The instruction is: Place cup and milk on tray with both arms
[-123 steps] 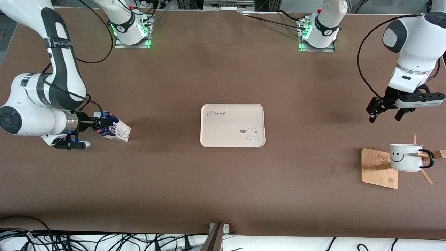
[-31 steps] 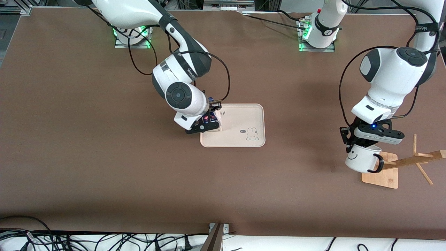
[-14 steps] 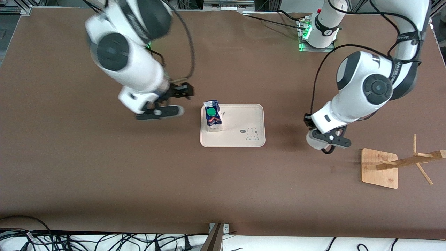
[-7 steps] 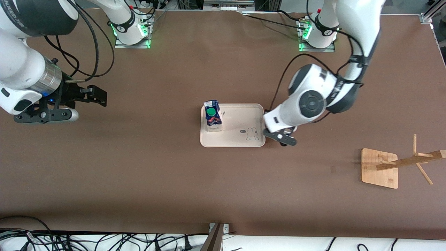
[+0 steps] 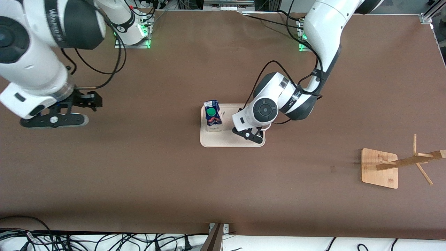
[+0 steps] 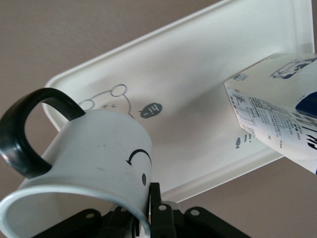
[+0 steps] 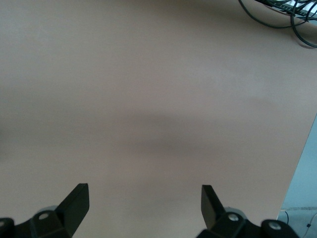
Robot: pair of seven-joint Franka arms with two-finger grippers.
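Note:
The cream tray point(image 5: 226, 141) lies mid-table. The milk point(image 5: 213, 116) stands upright on it, at its end toward the right arm. My left gripper point(image 5: 253, 133) is over the tray's bunny end. In the front view the wrist hides the cup. In the left wrist view my left gripper point(image 6: 148, 213) is shut on the rim of the white smiley cup point(image 6: 94, 148), which is tilted over the tray point(image 6: 198, 99) beside the milk point(image 6: 277, 109). I cannot tell if the cup touches the tray. My right gripper point(image 5: 94, 100) is open and empty over bare table toward the right arm's end, also shown in the right wrist view point(image 7: 143, 198).
The wooden peg rack point(image 5: 379, 168) stands toward the left arm's end of the table, nearer to the front camera than the tray, with nothing hanging on it. Cables lie along the table edge nearest the front camera.
My left gripper has carried the cup from the peg rack to over the tray's bunny end. The right arm has risen. The milk has gone from my right gripper to the tray.

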